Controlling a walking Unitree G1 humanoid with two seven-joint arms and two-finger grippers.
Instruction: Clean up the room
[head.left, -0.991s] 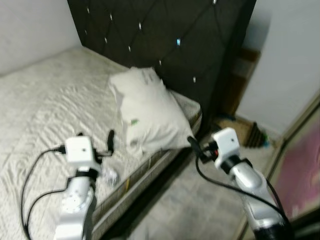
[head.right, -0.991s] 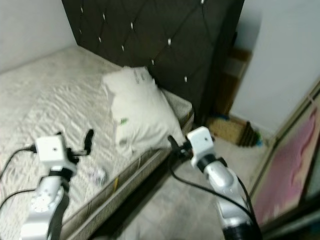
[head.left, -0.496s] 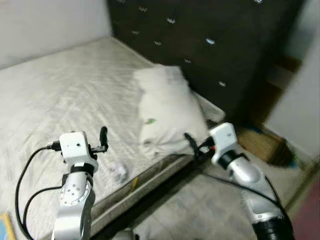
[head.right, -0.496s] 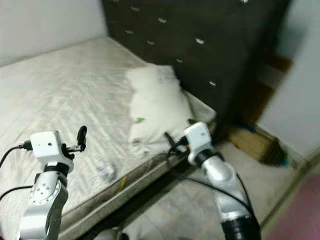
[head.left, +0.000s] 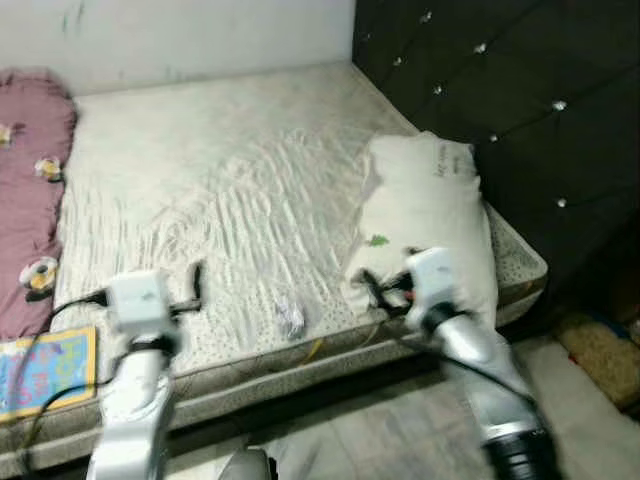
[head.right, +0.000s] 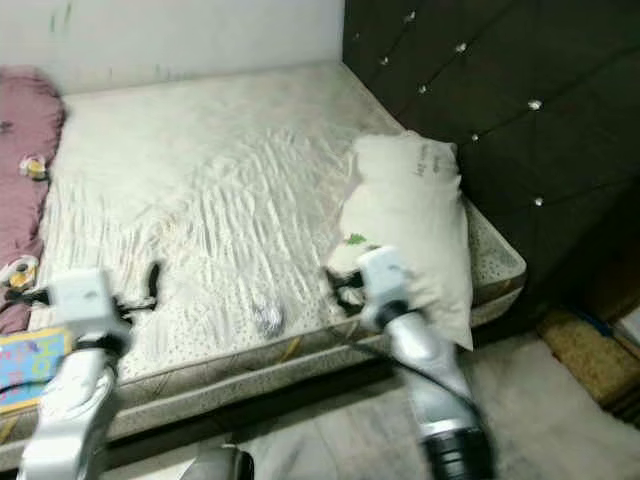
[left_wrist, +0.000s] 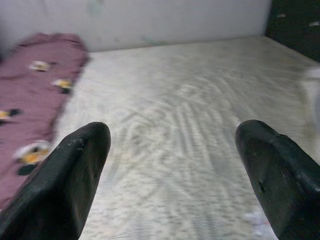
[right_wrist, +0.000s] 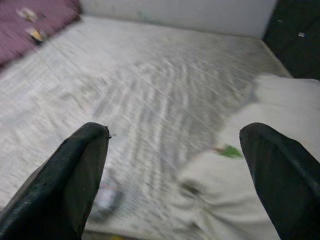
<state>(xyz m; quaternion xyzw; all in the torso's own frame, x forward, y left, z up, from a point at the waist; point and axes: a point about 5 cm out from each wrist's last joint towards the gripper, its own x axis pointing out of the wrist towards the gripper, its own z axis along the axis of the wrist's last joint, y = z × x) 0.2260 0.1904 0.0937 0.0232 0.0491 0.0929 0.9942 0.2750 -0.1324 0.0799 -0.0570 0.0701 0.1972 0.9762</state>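
no bins or boxes are before me. the working surface is a bed (head.left: 220, 190) with a pale, wrinkled, quilted sheet, dotted along the near edge. a small crumpled scrap of wrapper (head.left: 290, 318), whitish and shiny, lies on the sheet close to the near edge, between my two arms; in the right wrist view it (right_wrist: 106, 197) sits blurred just beside one finger. a soft cream pillow (head.left: 425, 215), rumpled, with a small green mark at its near corner, lies at the head end, against a dark tufted headboard (head.left: 520, 110) studded with shiny buttons. a maroon blanket (head.left: 30, 190) with small flower patches lies along the far side of the bed, toward my left. a flat, brightly coloured book (head.left: 45, 372) rests on the near corner of the bed beside it. the wall behind is plain white; the floor below is grey, and a tan mat (head.left: 605, 355) lies past the bed's right corner.

my left gripper (left_wrist: 175, 175) hangs over the near edge with its fingers well apart, gripping nothing. my right gripper (right_wrist: 175, 180) is near the pillow's near corner, fingers likewise spread and empty.
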